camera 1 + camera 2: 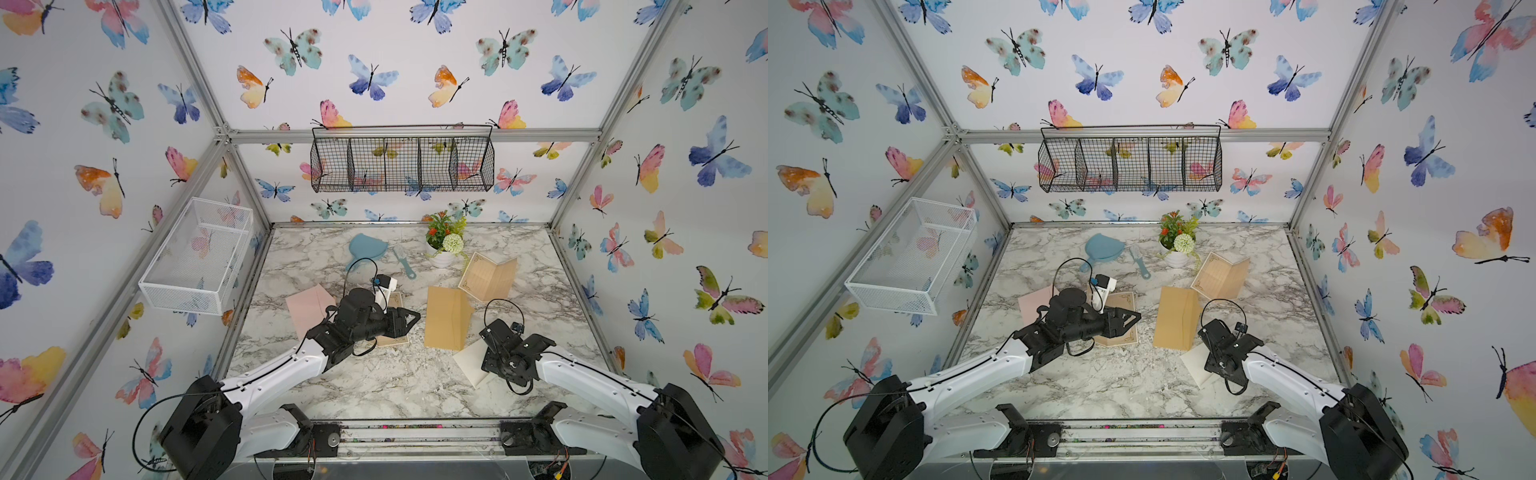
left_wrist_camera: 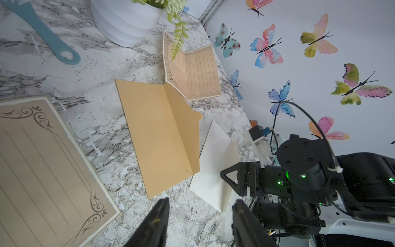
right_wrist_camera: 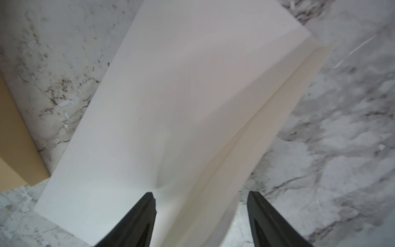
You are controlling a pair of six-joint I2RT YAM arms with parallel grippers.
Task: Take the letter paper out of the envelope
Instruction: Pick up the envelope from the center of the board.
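Observation:
A white envelope (image 1: 471, 365) (image 1: 1196, 368) (image 2: 213, 162) (image 3: 181, 96) lies flat on the marble table at the front right, with a cream strip along one long edge. My right gripper (image 3: 201, 192) (image 2: 229, 181) points down onto it and is open. One of its fingers (image 3: 141, 218) presses on the envelope's face, and the other stands on the marble past the cream edge. Whether letter paper is inside this envelope I cannot tell. My left gripper (image 2: 201, 200) (image 1: 411, 320) hovers open and empty over bare marble, beside a flat lined letter paper (image 2: 42, 171) (image 1: 1121, 332).
A tan envelope (image 1: 446, 318) (image 2: 154, 132) with its flap raised lies mid-table. Behind it is a folded lined sheet (image 1: 490, 276). A pink envelope (image 1: 305, 307) lies left. At the back stand a flower pot (image 1: 442, 257), a blue dustpan and a small brush.

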